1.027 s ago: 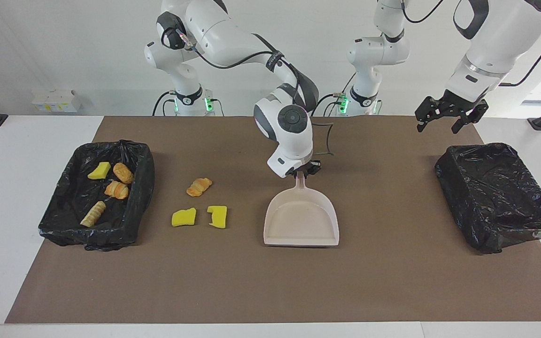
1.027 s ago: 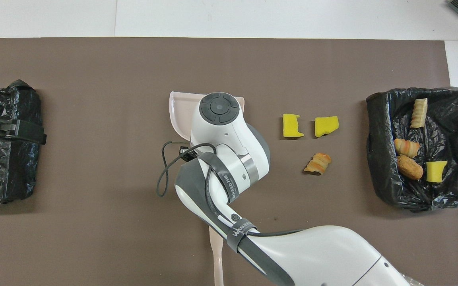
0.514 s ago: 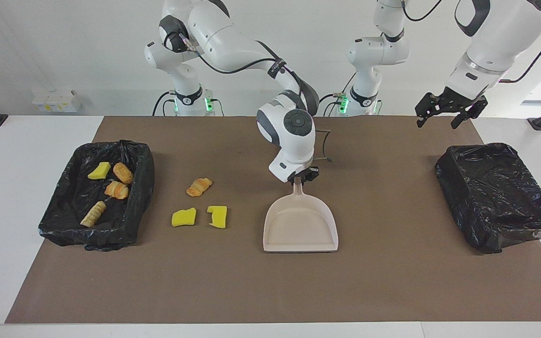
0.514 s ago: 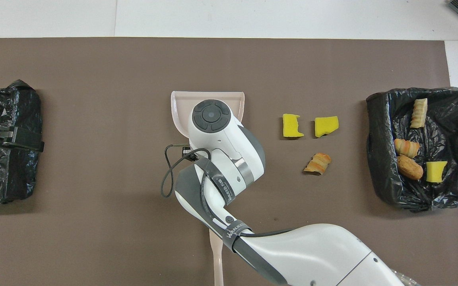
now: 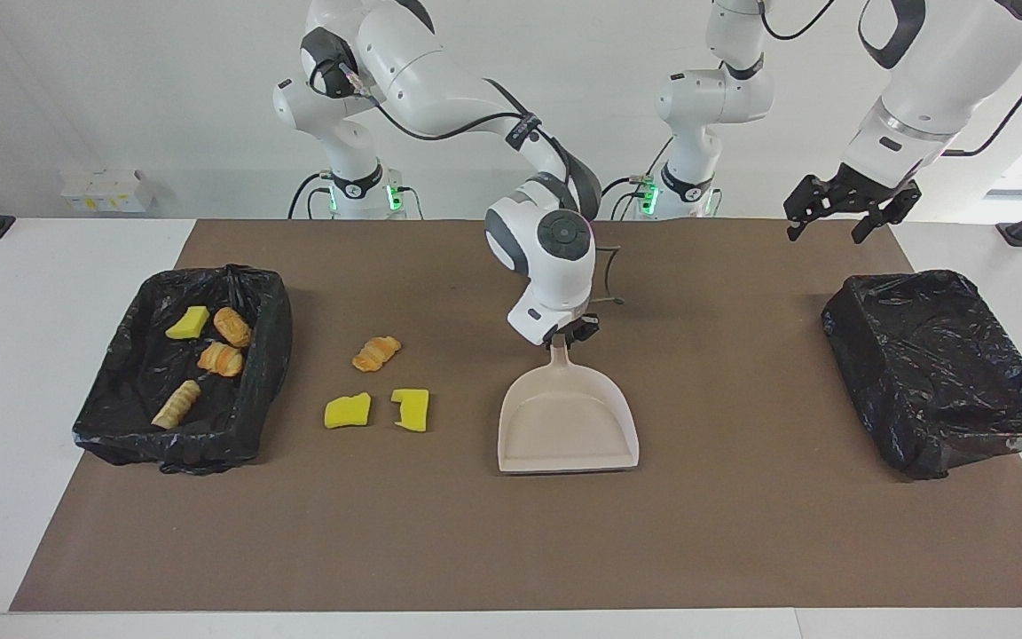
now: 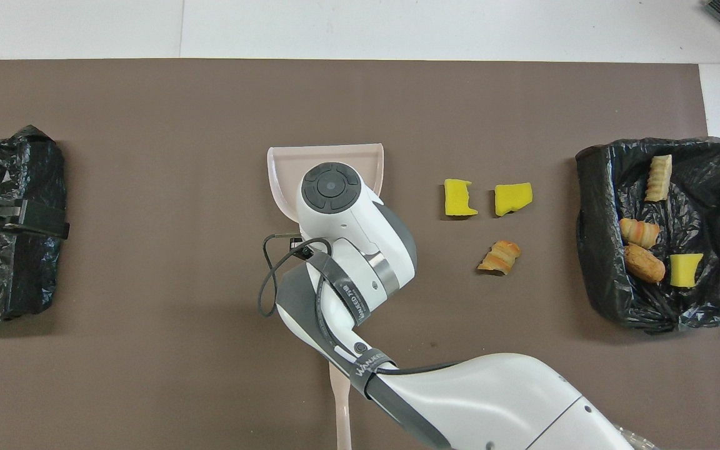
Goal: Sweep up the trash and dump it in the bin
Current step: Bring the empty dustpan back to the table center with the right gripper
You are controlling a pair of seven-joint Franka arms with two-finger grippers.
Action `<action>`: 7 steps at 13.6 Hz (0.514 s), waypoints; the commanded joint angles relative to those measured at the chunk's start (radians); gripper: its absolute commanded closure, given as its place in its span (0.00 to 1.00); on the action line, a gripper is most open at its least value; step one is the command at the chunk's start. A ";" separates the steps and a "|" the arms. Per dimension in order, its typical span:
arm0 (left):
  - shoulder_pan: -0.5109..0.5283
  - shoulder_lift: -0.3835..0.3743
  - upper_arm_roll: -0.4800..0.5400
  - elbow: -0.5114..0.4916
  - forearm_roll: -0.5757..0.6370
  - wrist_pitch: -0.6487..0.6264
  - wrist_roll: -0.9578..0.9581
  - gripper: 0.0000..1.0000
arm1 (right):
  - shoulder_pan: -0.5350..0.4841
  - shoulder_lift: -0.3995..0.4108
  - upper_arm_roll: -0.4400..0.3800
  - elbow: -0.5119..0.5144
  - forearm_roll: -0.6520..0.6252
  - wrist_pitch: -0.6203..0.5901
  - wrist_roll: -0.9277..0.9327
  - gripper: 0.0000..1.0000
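We see right gripper (image 5: 569,335) at dustpan (image 5: 568,429) handle, finger state unclear; left gripper (image 5: 841,216) open above empty bin. Three trash pieces (image 5: 376,353) on mat, four in bin (image 5: 264,355).

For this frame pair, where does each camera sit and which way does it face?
Facing view: high across the table, looking at both arm bases; the right end effector is at the dustpan handle, and the left end effector is raised.
Overhead view: above the robots' end, looking steeply down; it mostly shows the right arm.
Shared: dustpan, loose trash, both bins, half a turn apart.
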 commanded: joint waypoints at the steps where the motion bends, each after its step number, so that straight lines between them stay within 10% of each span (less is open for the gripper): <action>1: -0.010 -0.020 0.011 -0.019 0.016 0.004 -0.005 0.00 | -0.010 -0.089 0.001 -0.044 -0.001 -0.078 -0.024 0.00; 7: -0.010 -0.020 0.011 -0.019 0.016 0.004 -0.005 0.00 | 0.002 -0.262 0.004 -0.143 0.096 -0.232 0.028 0.00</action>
